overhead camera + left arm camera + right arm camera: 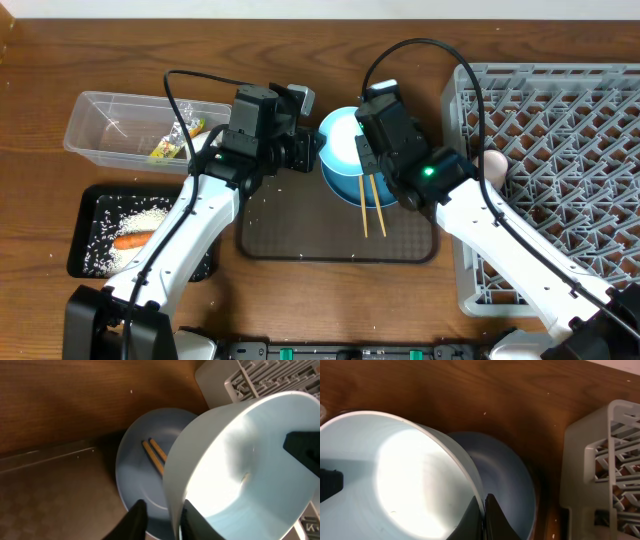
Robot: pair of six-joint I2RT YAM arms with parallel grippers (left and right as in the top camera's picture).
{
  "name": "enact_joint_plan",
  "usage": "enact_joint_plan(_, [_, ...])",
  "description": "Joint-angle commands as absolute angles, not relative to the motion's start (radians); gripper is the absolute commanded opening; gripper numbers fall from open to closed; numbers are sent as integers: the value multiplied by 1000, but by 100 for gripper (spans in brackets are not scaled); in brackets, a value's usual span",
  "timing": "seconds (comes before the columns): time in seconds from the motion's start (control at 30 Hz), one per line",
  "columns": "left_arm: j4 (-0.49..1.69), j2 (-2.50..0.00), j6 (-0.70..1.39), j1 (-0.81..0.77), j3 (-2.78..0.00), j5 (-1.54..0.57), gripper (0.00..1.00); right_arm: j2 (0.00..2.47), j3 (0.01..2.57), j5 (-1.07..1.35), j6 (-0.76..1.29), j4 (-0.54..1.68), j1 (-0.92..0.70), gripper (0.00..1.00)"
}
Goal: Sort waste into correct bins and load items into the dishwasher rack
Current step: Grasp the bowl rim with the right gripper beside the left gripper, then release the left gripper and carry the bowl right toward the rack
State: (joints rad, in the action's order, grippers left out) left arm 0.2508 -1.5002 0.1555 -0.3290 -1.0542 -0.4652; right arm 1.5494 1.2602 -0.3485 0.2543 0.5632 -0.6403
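The light blue bowl [338, 140] is tilted on its side over the blue plate [347, 187], between both grippers. My right gripper [483, 515] is shut on the bowl's thin rim [470, 472]. My left gripper [162, 521] straddles the opposite rim with its jaws slightly apart. One of its fingers is clear of the bowl [240, 470]. Two wooden chopsticks [372, 206] lie across the plate [137, 467] and show in the left wrist view as chopsticks [155, 455]. The carrot [132, 241] and rice [130, 212] lie in the black tray [88, 200]. A yellow-green wrapper [176, 140] sits in the clear tub [105, 120].
The grey dishwasher rack [560, 150] fills the right side, with a pink cup [493, 163] at its near-left edge. Its corner [605, 460] stands close to the plate [507, 475]. The dark brown serving tray [300, 230] lies under the plate.
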Motion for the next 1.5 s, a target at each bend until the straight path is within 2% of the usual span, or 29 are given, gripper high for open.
enact_joint_plan(0.0, [253,-1483,150,-324,-1053,-464,29,1554,1257,-393,257,561,-646,1])
enact_joint_plan(0.43, [279,-1412,150,-324,-1053,-464,35,1558,1255,-430,257,561,-621,1])
enact_joint_plan(0.9, [297,-1386,131,-324,-1053,-455,35,1558,1255,-494,252,569,-603,1])
enact_joint_plan(1.47, [344,-1386,131,-324,-1053,-206,35,1558,1255,-545,200,599,-535,1])
